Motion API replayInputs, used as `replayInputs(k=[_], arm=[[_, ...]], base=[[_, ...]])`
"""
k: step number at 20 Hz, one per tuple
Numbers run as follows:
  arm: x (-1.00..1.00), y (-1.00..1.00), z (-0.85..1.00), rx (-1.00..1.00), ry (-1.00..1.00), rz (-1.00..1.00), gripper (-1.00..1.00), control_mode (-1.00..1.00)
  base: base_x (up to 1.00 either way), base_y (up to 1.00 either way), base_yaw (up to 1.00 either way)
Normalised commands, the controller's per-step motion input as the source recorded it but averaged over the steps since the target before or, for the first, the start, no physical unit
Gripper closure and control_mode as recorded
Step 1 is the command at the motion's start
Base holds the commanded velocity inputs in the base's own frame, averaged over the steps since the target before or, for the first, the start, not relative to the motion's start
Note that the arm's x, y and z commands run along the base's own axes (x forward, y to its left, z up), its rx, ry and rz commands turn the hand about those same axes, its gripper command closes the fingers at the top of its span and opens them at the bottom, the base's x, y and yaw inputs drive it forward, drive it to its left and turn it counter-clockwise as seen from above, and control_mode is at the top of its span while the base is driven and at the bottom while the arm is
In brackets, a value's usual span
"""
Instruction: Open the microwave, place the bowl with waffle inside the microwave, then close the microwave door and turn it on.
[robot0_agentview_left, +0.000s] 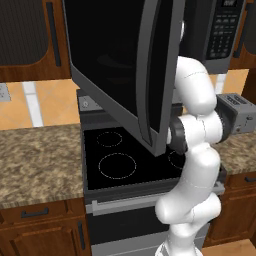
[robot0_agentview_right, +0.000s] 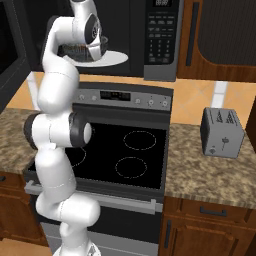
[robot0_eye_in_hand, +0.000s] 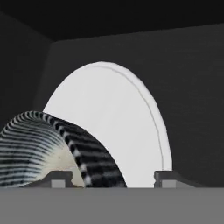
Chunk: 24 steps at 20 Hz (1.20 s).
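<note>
My jaws inside the open microwave, bowl on the turntable.

In the hand view, the bowl fills the lower left of the frame, its striped wall touching my left fingertip; the white turntable lies just beyond, at centre, with dark cavity walls around. I judge my jaws to be open, not gripping the bowl. The waffle cannot be made out. In the left base view the microwave door hangs wide open at upper centre above the stove, counter at left.
</note>
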Motion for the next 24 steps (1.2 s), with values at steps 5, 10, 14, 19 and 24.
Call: replayInputs(k=[5,10,14,19,24], arm=[[-0.97,-0.72,-0.9,0.02,-0.16,0.0,-1.0,-1.0],[-1.0,-0.82,-0.52,0.18,-0.5,0.0,-1.0,-1.0],[-1.0,-0.17,-0.01,0.05,-0.51,0.0,-1.0,-1.0],[-1.0,0.0,-0.03,-0.11,-0.07,0.01,-1.0,-1.0],[-1.0,0.0,0.0,-0.15,0.01,0.02,-1.0,-1.0]], base=[[0.0,0.0,0.0],[0.0,0.0,0.0],[0.0,0.0,0.0],[0.0,0.0,0.0],[0.0,0.0,0.0]])
